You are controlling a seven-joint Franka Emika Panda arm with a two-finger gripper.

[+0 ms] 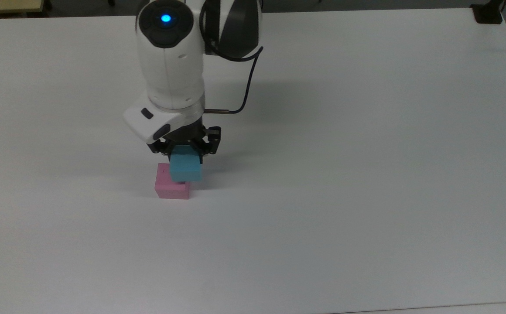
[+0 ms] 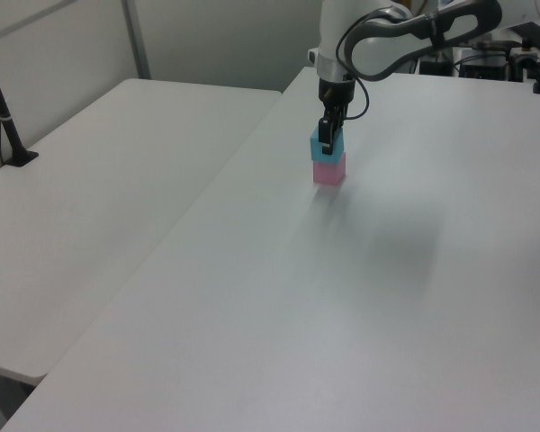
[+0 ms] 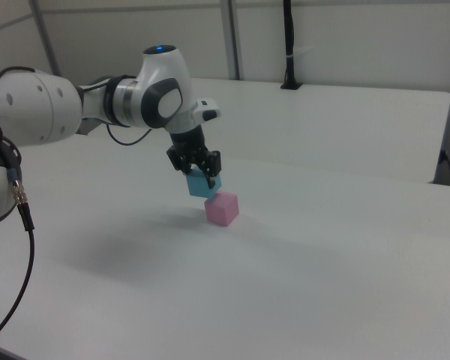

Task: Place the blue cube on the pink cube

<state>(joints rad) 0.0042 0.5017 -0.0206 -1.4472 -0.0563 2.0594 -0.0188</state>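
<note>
Even, soft overhead light washes the white table bright with no harsh glare, leaving only faint, diffuse grey shadows under the arm and beside the pink cube, everything looking slightly soft and grainy.

Blue cube above pink cube

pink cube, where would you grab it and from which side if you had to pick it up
Grip the pink cube across two opposite side faces, coming straight down from above: it sits flat on the table with plain upright sides. For now the blue cube, held in the hand, blocks that approach.
</note>
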